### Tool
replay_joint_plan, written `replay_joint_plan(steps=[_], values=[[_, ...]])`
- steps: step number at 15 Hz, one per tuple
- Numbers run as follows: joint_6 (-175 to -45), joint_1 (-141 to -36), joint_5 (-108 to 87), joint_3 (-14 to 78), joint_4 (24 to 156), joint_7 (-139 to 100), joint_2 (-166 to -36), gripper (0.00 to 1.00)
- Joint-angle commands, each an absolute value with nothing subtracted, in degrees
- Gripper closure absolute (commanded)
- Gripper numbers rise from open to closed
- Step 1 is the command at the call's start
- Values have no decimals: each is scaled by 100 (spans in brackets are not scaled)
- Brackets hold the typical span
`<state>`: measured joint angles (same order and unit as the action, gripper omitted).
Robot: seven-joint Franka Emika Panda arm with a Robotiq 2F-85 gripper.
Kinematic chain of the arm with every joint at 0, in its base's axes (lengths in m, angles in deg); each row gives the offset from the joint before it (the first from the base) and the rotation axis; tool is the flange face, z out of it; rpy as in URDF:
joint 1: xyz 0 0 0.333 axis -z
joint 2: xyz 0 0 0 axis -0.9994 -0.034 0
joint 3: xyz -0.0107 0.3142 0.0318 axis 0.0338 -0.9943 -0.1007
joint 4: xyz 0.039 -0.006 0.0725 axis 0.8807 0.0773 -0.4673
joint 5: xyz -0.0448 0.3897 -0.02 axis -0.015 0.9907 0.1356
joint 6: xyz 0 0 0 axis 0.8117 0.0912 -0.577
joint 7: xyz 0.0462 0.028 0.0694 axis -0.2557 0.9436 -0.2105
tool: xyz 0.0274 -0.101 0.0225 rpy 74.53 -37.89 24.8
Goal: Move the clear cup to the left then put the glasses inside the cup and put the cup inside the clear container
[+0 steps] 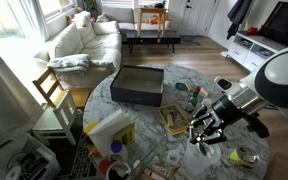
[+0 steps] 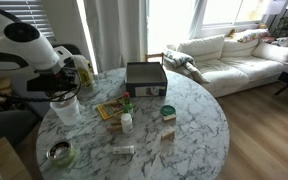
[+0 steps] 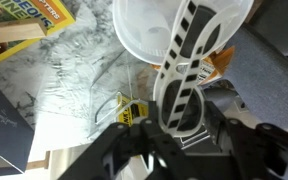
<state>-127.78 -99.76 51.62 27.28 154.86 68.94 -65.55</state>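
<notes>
The clear cup (image 2: 64,108) stands on the marble table near its edge, right under my gripper (image 2: 62,92). In the wrist view the cup (image 3: 144,35) fills the top of the picture. The glasses (image 3: 189,55), with black-and-white striped frames, reach from between my fingers into the cup's mouth. My gripper (image 3: 176,140) is shut on the lens end of the glasses. In an exterior view my gripper (image 1: 206,128) hangs low over the table's edge. A dark rectangular box (image 1: 137,83) lies open at the table's far side. I cannot tell which thing is the clear container.
On the round marble table (image 2: 184,130) lie picture books (image 2: 112,108), a white bottle (image 2: 127,122), a green-lidded jar (image 2: 168,112), a white tube (image 2: 122,150) and a small bowl (image 2: 60,153). A yellow-labelled item (image 3: 132,110) lies by the cup. A sofa (image 1: 84,40) stands beyond.
</notes>
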Motion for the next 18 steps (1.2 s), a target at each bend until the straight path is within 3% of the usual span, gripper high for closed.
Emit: replay_joint_plan(steps=[1,2,3,5,6,8,11,18], values=[[-13069,-10111,5709,2707,15494,7469,-6633,77],[-13123,-10116,5793,2697,15491,7559,-6643,77],[-13159,-10108,5854,2686,15487,7636,-6653,66],[-13186,-10079,5956,2676,15485,7735,-6665,60],[-13218,-10068,6005,2670,15485,7759,-6672,28],[-13222,-10052,6056,2675,15485,7803,-6669,21],[-13086,-10014,6035,2719,15485,7830,-6600,1],[-12895,-9294,4235,2532,15489,5626,-6672,0]])
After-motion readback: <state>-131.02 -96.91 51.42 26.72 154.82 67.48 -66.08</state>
